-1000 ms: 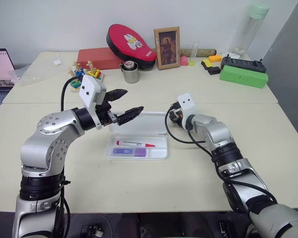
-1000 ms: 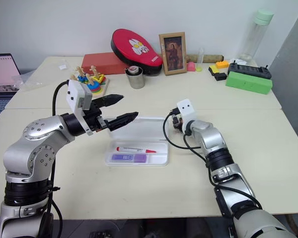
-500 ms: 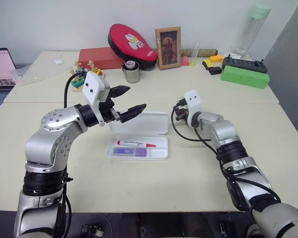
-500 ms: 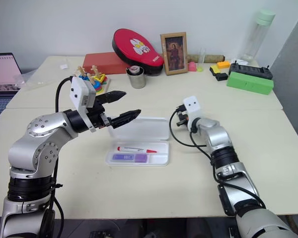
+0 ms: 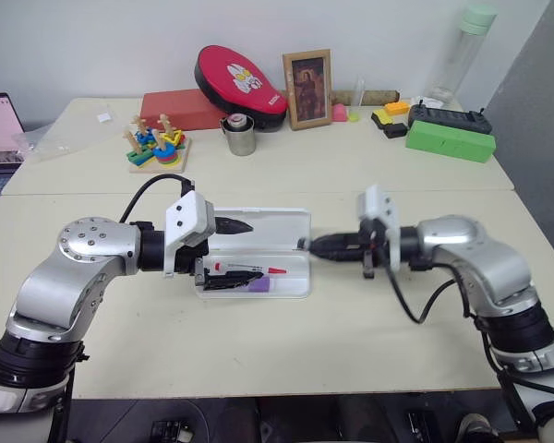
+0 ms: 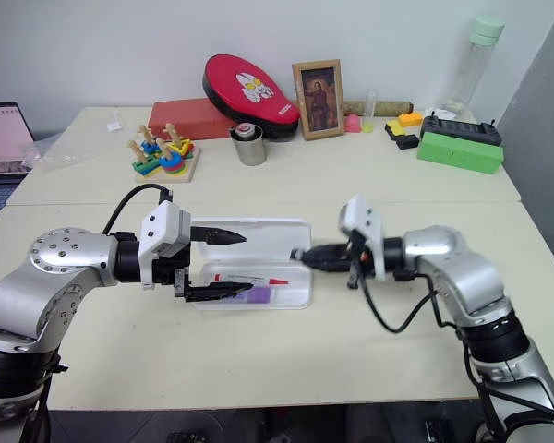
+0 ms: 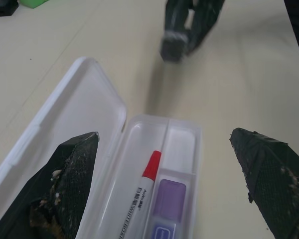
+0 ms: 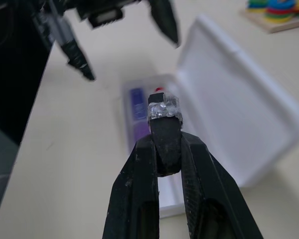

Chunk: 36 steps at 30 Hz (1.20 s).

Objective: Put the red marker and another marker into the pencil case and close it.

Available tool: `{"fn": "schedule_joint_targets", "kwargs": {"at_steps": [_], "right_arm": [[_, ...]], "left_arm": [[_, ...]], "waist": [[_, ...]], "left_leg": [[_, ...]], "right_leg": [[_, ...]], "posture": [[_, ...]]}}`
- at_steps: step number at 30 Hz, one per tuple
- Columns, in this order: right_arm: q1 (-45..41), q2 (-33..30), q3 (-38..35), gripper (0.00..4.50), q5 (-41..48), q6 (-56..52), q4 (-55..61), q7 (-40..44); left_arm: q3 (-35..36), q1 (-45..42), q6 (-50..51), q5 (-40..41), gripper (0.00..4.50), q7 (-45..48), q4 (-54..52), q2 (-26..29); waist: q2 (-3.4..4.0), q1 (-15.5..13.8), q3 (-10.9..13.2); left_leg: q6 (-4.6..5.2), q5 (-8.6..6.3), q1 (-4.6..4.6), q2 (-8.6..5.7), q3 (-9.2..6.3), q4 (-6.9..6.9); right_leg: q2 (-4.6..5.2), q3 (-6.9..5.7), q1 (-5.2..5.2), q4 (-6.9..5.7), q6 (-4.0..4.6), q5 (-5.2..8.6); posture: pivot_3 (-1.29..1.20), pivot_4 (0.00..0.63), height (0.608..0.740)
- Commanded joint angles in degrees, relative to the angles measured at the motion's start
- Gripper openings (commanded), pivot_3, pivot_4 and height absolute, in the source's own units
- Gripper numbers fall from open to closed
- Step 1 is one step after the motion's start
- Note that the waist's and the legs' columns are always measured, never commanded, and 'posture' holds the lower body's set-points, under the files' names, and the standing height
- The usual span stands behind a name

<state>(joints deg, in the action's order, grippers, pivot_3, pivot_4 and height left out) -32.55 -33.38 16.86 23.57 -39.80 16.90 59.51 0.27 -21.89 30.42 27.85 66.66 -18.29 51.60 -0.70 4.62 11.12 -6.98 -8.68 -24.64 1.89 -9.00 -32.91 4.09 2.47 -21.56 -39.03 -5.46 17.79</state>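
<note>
Two markers, red marker & purple marker, are seen in 1 open case. L gripper is spread wide, empty; R gripper is pinched closed on a small black object.

The pencil case lies open on the worktop, its lid behind the tray. In the tray the red marker lies behind the highlighter. The left gripper is at the case's left end, the right gripper at its right.

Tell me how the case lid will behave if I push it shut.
The lid looks like thin rigid plastic on a hinge, so it should swing over rather than bend. The case looks light and may slide on the smooth table. The markers lie flat inside, so they likely won't block it.
</note>
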Motion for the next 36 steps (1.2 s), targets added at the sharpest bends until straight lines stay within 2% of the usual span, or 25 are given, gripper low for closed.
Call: {"fn": "schedule_joint_targets", "kwargs": {"at_steps": [1, 7, 14, 15, 21, 23, 27, 30, 33, 36], "right_arm": [[0.7, 2.1, 4.3, 0.27, -3.7, 1.2, -1.3, -2.5], [0.4, 4.8, 9.3, 0.27, -10.3, 4.1, -8.8, -5.0], [0.5, 5.5, 8.8, 0.27, -11.6, 4.9, -10.0, -4.5], [0.5, 5.5, 8.6, 0.97, -11.5, 4.8, -9.8, -4.4], [0.2, 5.8, 7.2, 2.16, -10.3, 3.8, -8.6, -4.1], [0.0, 5.7, 6.6, 2.89, -9.8, 4.1, -8.0, -3.6], [-0.5, 5.9, 5.8, 3.63, -9.3, 4.1, -8.1, -3.7], [-0.7, 5.7, 5.7, 4.38, -9.6, 4.3, -8.3, -3.3], [-0.9, 5.0, 3.8, 4.48, -6.7, 3.0, -5.6, -1.3], [-2.5, 4.7, -1.4, 4.48, 0.7, -0.3, -1.7, 1.2]], "left_arm": [[0.5, 0.5, -1.7, -0.5, 4.5, 0.6, -0.5, 0.6], [0.7, 0.9, -1.4, 0.1, 4.5, 0.5, -1.0, 0.3], [0.9, 1.5, -1.1, 0.8, 4.5, 0.3, -1.7, 0.1], [0.9, 1.6, -1.1, 0.9, 4.5, 0.3, -1.7, 0.1], [0.7, 1.8, -1.0, 0.9, 4.5, 0.1, -2.0, -0.1], [0.8, 1.9, -0.9, 1.0, 4.5, -0.1, -2.1, -0.2], [0.8, 2.2, -0.5, 1.1, 4.5, -0.9, -2.6, -0.7], [1.3, 2.8, -0.1, 1.4, 4.5, -1.7, -3.3, -1.0], [3.2, 3.7, 0.8, 2.3, 4.5, -3.3, -4.3, -1.2], [6.9, 5.2, 2.7, 4.2, 4.5, -7.3, -6.5, -2.1]], "waist": [[-0.01, 0.0, 0.0], [-0.02, -0.2, 0.0], [-0.02, -0.1, 0.0], [-0.02, -0.1, 0.0], [-0.02, -0.1, 0.0], [-0.02, -0.1, 0.0], [-0.02, -0.1, 0.0], [-0.02, -0.1, 0.0], [-0.01, -0.1, 0.0], [-0.01, -0.2, 0.0]], "left_leg": [[0.0, 0.0, 0.01, 0.0, 0.0, -0.01], [0.0, 0.0, 0.0, 0.0, -0.01, 0.0], [0.0, 0.0, 0.0, 0.0, -0.02, 0.03], [0.0, 0.0, 0.0, 0.0, -0.02, 0.03], [0.0, 0.0, 0.0, 0.0, -0.02, 0.03], [0.0, 0.0, 0.01, 0.0, -0.02, 0.03], [0.0, 0.0, 0.0, 0.0, -0.02, 0.03], [0.0, 0.0, 0.0, 0.0, -0.02, 0.03], [0.0, 0.0, 0.0, 0.0, -0.02, 0.03], [0.0, 0.0, 0.0, 0.0, -0.03, 0.03]], "right_leg": [[0.0, 0.0, 0.03, 0.02, -0.01, -0.01], [0.0, -0.01, 0.01, 0.05, 0.21, -0.15], [0.0, -0.03, 0.01, 0.03, 0.21, -0.15], [0.0, -0.02, 0.01, 0.03, 0.21, -0.15], [0.0, -0.03, 0.01, 0.03, 0.21, -0.15], [0.0, -0.03, 0.01, 0.03, 0.21, -0.15], [0.0, -0.02, 0.01, 0.02, 0.21, -0.15], [0.0, -0.03, 0.01, 0.03, 0.21, -0.15], [0.0, -0.02, 0.01, 0.03, 0.21, -0.15], [0.0, -0.02, 0.0, 0.03, 0.21, -0.15]], "posture": [[0.0, 0.15, 0.74], [0.0, 0.15, 0.74], [0.0, 0.15, 0.74], [0.0, 0.15, 0.74], [0.0, 0.15, 0.74], [0.0, 0.15, 0.74], [0.0, 0.15, 0.74], [0.0, 0.15, 0.74], [0.0, 0.15, 0.74], [0.0, 0.15, 0.74]]}}
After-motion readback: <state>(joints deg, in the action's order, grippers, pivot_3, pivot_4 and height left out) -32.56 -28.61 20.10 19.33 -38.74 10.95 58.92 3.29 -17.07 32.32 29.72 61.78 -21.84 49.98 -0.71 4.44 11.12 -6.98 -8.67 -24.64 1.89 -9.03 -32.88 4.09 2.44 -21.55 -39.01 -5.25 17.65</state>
